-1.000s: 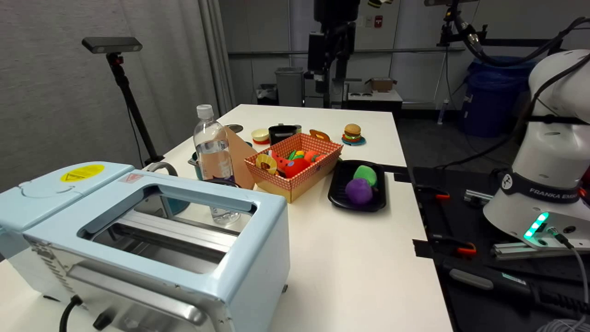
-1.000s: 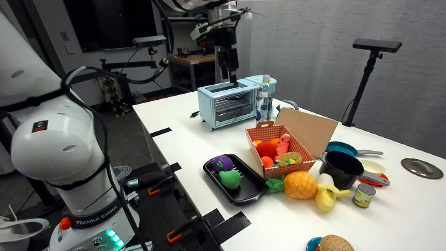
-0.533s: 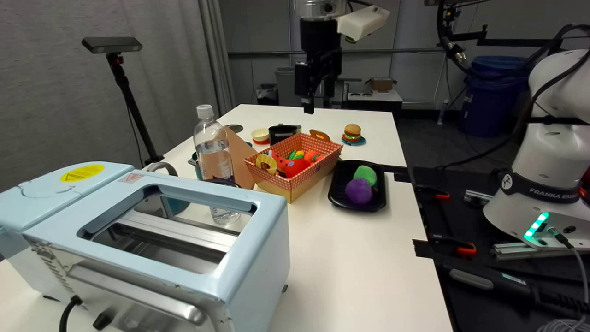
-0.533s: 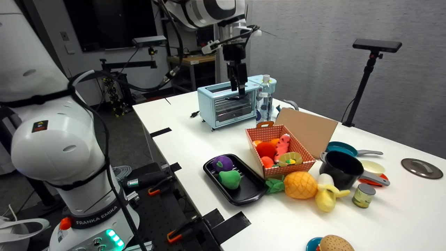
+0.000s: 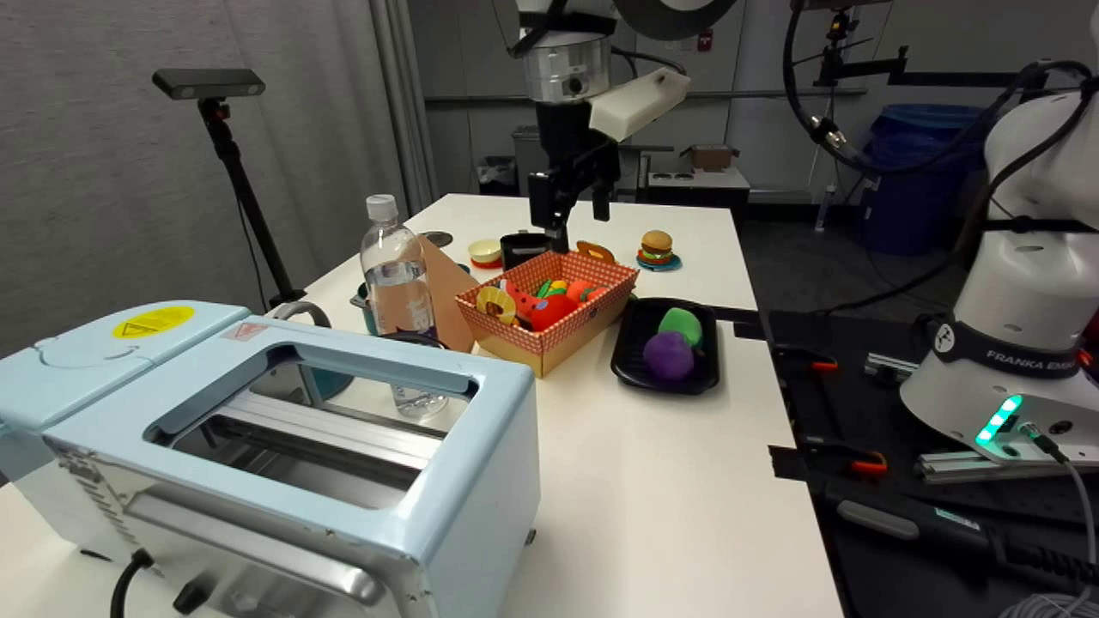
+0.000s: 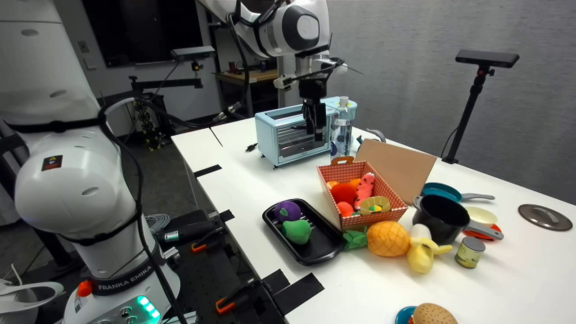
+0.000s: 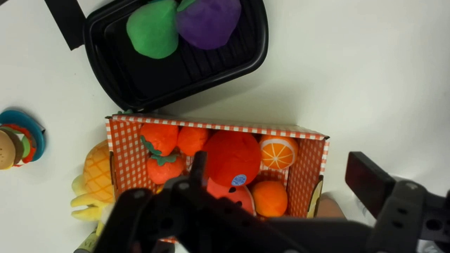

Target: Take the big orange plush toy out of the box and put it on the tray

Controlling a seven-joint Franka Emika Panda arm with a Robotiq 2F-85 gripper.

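The big orange plush toy, a round red-orange lump with a blue sticker [image 7: 232, 156], lies in the box among other plush fruit. It also shows in both exterior views [image 5: 554, 312] [image 6: 343, 193]. The box has red-white checked walls [image 7: 225, 125] and shows in both exterior views [image 5: 584, 333] [image 6: 333, 171]. The black tray [image 7: 154, 82] stands beside the box, with a green and a purple plush fruit at one end; it is in both exterior views [image 5: 637, 324] [image 6: 321, 238]. My gripper [image 7: 276, 165] [image 5: 579, 225] [image 6: 316, 128] is open and empty, above the box, apart from the toy.
A water bottle [image 6: 342, 130], a tan board [image 6: 396, 168] and a pale-blue toaster oven [image 6: 292, 135] stand near the box. A plush pineapple [image 6: 388, 238], a banana [image 6: 421, 256] and a black pot [image 6: 441, 218] sit at its end. A toy burger [image 5: 658, 245] stands farther off.
My gripper has come down and moved toward the box, staying open. The toys, box and tray have not moved.
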